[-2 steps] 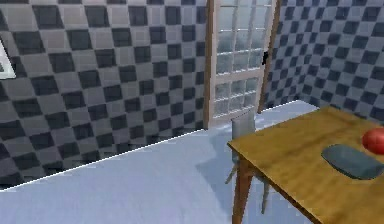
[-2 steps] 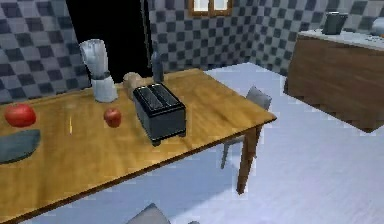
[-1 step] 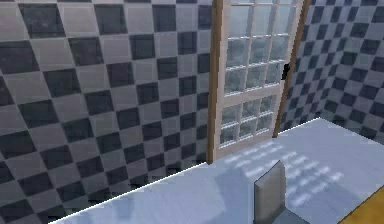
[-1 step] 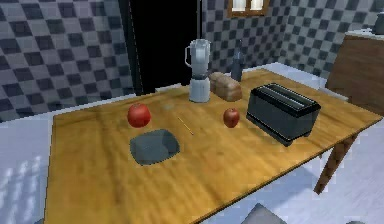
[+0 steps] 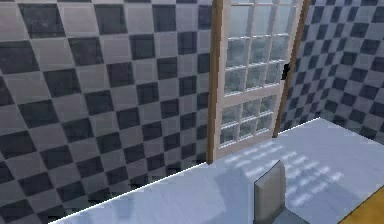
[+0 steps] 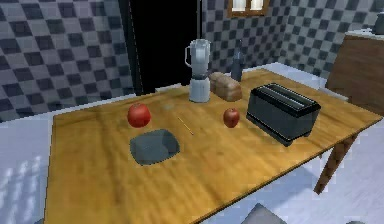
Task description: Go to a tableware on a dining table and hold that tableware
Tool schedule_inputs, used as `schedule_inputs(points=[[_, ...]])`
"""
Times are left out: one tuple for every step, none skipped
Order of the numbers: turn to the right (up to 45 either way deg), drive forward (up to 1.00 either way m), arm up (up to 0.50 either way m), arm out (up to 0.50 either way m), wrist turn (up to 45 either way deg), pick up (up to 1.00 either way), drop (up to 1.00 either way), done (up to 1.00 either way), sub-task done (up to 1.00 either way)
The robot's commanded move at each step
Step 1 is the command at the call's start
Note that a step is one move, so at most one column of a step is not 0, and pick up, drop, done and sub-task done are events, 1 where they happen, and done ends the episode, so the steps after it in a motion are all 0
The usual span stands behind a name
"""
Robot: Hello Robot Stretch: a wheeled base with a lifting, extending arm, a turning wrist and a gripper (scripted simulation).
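Tableware on the wooden tabletop (image 6: 90, 160) is a shallow grey dish (image 6: 155, 147) with rounded corners. It lies flat, about midway between the tabletop's far and near long edges and toward its end at the arm side view's left. Its inside shows plain grey. How the gripper stands, and where the dish lies relative to it, cannot be told.

Just beyond the dish, toward the far edge, sits a round red fruit (image 6: 139, 115), near it but apart. A thin pale utensil (image 6: 190, 123) lies between the dish and a smaller red apple (image 6: 232, 117). Beside that apple, toward the tabletop's other end, stands a black toaster (image 6: 282, 110); what its slots hold cannot be made out.

Along the far edge stand a blender (image 6: 199, 70) with a clear jug whose contents I cannot tell, a loaf of bread (image 6: 229, 87) just beside it, and a dark bottle (image 6: 237, 66) behind the loaf.

Past the tabletop are a checkered wall (image 6: 60, 50), a dark doorway (image 6: 165, 40) and a wooden cabinet (image 6: 362, 70).

In the forward view a glazed, wood-framed door (image 5: 252, 70) stands in the checkered wall, with a grey chair (image 5: 270, 190) on the pale floor (image 5: 180, 195).
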Motion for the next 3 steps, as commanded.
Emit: schedule_inputs(points=[[0.0, 0.0, 0.38, 0.0, 0.0, 0.0, 0.0, 0.0, 0.0], [0.0, 0.0, 0.0, 0.34, 0.0, 0.0, 0.0, 0.0, 0.0], [0.0, 0.0, 0.0, 0.0, 45.0, 0.0, 0.0, 0.0, 0.0]])
